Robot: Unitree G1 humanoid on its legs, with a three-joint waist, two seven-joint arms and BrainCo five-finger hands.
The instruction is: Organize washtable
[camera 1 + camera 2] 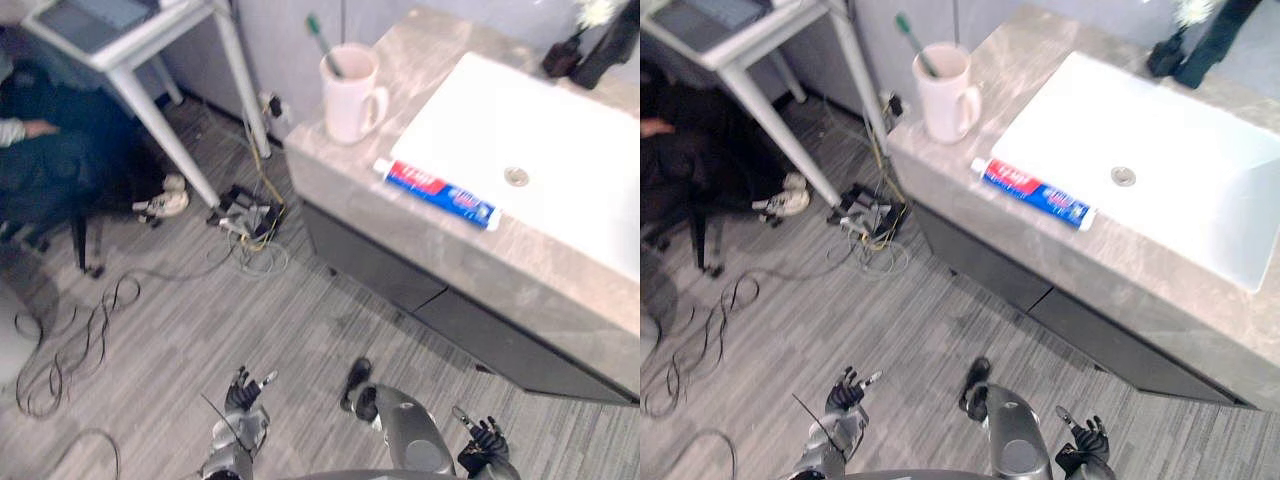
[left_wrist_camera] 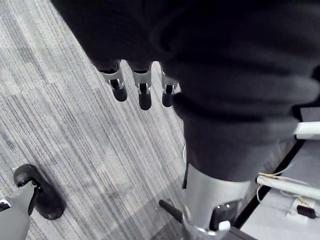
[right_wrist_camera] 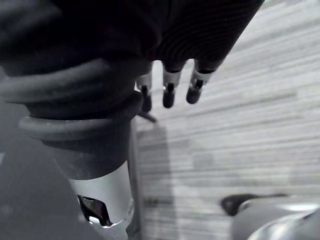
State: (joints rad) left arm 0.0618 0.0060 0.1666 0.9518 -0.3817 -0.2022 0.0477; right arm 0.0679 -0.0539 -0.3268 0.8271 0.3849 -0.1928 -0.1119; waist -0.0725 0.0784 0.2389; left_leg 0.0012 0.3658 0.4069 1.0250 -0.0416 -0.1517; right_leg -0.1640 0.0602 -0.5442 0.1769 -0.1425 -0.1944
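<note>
1. well, the washtable (image 1: 420, 50) is the biggest thing: a grey-beige stone top with veins on a dark cabinet front, at the right side of the head views.
2. a grey striped floor (image 1: 300, 320) lies in front of it, with loose black cables (image 1: 70, 350) at the left and a power strip (image 1: 245, 215) near the washtable's corner.
3. a white rectangular sink (image 1: 560, 120) is set in the top and takes most of its right part; a round metal drain (image 1: 516, 176) sits in its bottom.
4. a white table (image 1: 130, 45) stands at the upper left, and a person (image 1: 40, 150) in dark clothes is just beside its legs.
5. a pale pink mug (image 1: 350, 95) stands upright on the left end of the top, well apart from both hands, with its handle toward the sink; a green toothbrush (image 1: 325, 45) leans inside it.
6. a toothpaste tube (image 1: 440, 193), white with red and blue, lies flat on the top, just beside the sink's front edge and near the mug.
7. two dark things (image 1: 600, 45) stand behind the sink; i cannot tell what they are.
8. the left hand (image 1: 243, 395) hangs low over the floor with its fingers (image 2: 145, 95) straight and relaxed, holding nothing.
9. the right hand (image 1: 485, 440) is also low over the floor, its fingers (image 3: 169, 95) loose and holding nothing.
</note>
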